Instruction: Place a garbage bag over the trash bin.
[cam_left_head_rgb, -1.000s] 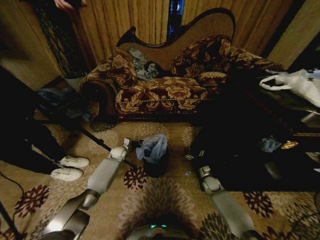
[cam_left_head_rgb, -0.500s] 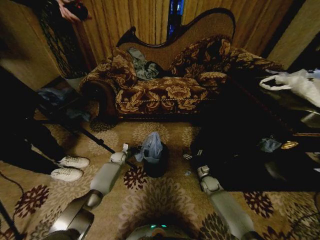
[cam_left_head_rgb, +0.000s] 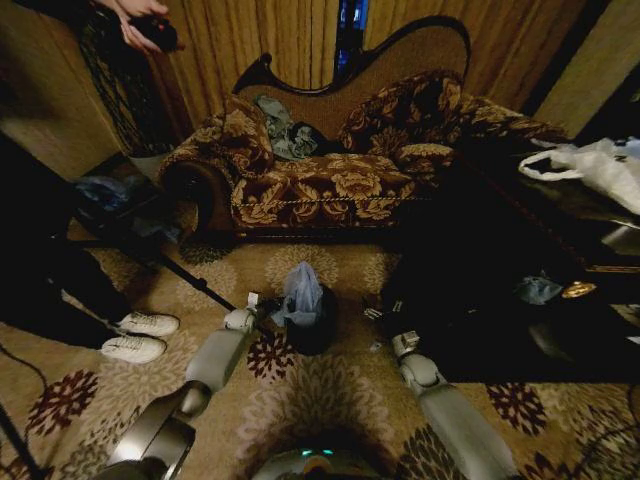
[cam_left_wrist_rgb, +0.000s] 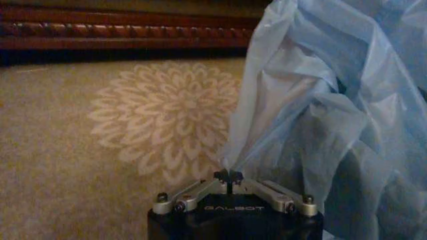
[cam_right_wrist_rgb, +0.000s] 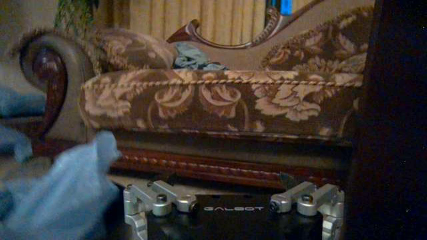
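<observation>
The trash bin (cam_left_head_rgb: 314, 330) is a small black cylinder standing on the carpet in front of the sofa. The light blue garbage bag (cam_left_head_rgb: 302, 290) rises from its top in a bunched, wrinkled peak and hides most of the rim. My left gripper (cam_left_head_rgb: 262, 302) is just left of the bin, shut on an edge of the film. The left wrist view shows this gripper (cam_left_wrist_rgb: 229, 176) pinching a fold, with the garbage bag (cam_left_wrist_rgb: 333, 120) hanging beside it. My right gripper (cam_left_head_rgb: 385, 316) is in motion to the right of the bin. The right wrist view shows the right gripper (cam_right_wrist_rgb: 227, 182) open and holding nothing, with the garbage bag (cam_right_wrist_rgb: 67, 195) off to one side.
A patterned sofa (cam_left_head_rgb: 320, 180) stands behind the bin. A dark table (cam_left_head_rgb: 560, 240) at the right carries a white plastic bag (cam_left_head_rgb: 600, 165). White sneakers (cam_left_head_rgb: 140, 335) and a tripod leg (cam_left_head_rgb: 190, 280) lie at the left. Open carpet (cam_left_head_rgb: 320, 400) lies between me and the bin.
The bag lay spread over the bin's top and now stands gathered into a narrow peak. My left gripper has drawn slightly back toward me with the film. The right arm has moved a little.
</observation>
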